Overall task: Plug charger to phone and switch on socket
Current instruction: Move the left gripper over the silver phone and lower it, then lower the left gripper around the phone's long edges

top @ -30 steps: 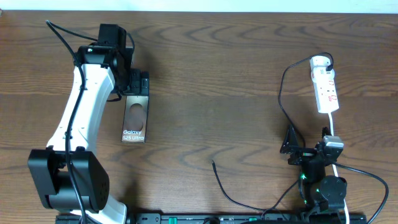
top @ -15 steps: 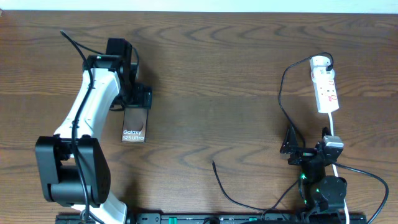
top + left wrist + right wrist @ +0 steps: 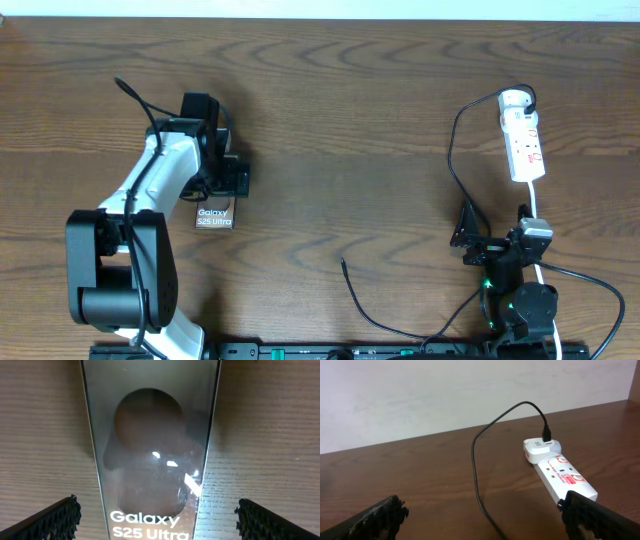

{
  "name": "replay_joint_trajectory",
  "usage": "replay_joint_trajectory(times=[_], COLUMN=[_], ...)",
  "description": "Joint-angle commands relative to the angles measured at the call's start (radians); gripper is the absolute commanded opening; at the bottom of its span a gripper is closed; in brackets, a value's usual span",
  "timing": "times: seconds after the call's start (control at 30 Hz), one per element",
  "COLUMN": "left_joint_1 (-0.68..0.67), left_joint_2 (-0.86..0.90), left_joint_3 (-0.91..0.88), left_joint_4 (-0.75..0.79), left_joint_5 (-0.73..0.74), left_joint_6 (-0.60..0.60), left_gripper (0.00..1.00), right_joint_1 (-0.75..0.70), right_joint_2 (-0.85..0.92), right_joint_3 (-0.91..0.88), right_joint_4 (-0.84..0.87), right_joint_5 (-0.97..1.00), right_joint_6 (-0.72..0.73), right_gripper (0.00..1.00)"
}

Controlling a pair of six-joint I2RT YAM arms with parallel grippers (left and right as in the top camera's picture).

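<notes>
The phone (image 3: 214, 214) lies flat on the table at the left, glossy brown face up with white "Galaxy S25 Ultra" lettering. My left gripper (image 3: 226, 183) hangs open right over its upper half. In the left wrist view the phone (image 3: 150, 450) fills the middle and my open fingers (image 3: 156, 520) straddle it, a gap on each side. The socket (image 3: 523, 136) is a white strip at the far right. The charger cable (image 3: 452, 160) runs from its plug-in block down to a free tip (image 3: 343, 262) on the table. My right gripper (image 3: 470, 232) is open and empty near the front right. Its view shows the socket (image 3: 560, 471) and the cable (image 3: 476, 460).
The socket's white lead (image 3: 535, 205) runs down to the right arm's base. The table's far edge (image 3: 320, 18) meets a white wall. A black rail (image 3: 330, 350) runs along the front edge.
My left gripper has moved toward the front along the phone, from its far end to over its upper half. The phone, the charger and my right arm have not moved.
</notes>
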Motion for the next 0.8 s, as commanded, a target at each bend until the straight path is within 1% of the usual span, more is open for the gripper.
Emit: replay_joint_trajectory(times=[0.0, 0.47, 0.77], left_joint_1=[0.001, 0.001, 0.001], left_joint_2=[0.008, 0.008, 0.008], left_joint_3=[-0.008, -0.041, -0.045], left_joint_4=[0.006, 0.087, 0.093], left_joint_5=[0.016, 0.016, 0.016], left_joint_6=[0.018, 0.048, 0.074], left_gripper=[0.99, 0.99, 0.99], right_joint_1=[0.009, 0.009, 0.009], right_joint_2=[-0.004, -0.004, -0.004], right_joint_3=[-0.001, -0.001, -0.001], right_joint_4=[-0.003, -0.004, -0.003], right_joint_5=[0.001, 0.001, 0.001], right_joint_6=[-0.011, -0.011, -0.011], right_gripper=[0.99, 0.99, 0.99])
